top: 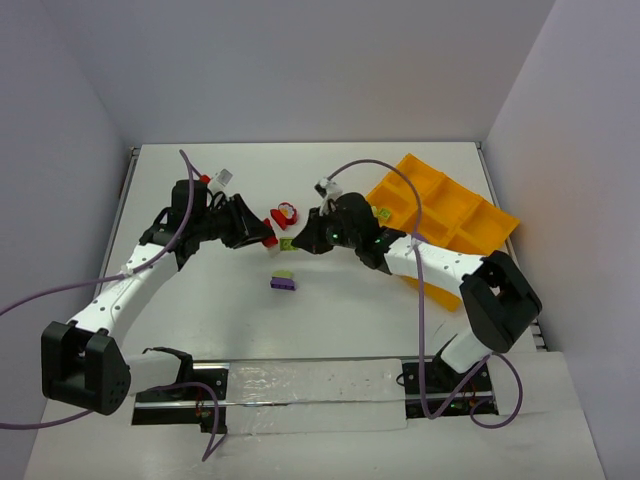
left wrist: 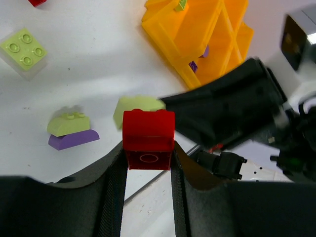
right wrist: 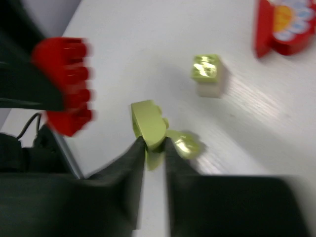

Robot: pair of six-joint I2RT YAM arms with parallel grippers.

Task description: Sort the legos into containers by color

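Red brick (left wrist: 148,140) sits clenched in your left end effector (left wrist: 148,149) at mid-desk; your right end effector (right wrist: 154,144) is clamped on the pale green brick (right wrist: 148,122) beside it. Carry each to its compartment of the orange tray (top: 497,225) at the desk's right edge.

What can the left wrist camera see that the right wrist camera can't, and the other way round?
Only the left wrist view: the orange tray with purple bricks in it, and a green-on-purple clump. Only the right wrist view: the flower print on a red piece. Both: the red brick clamped in the left gripper, and the yellow-green brick pinched by the right gripper.
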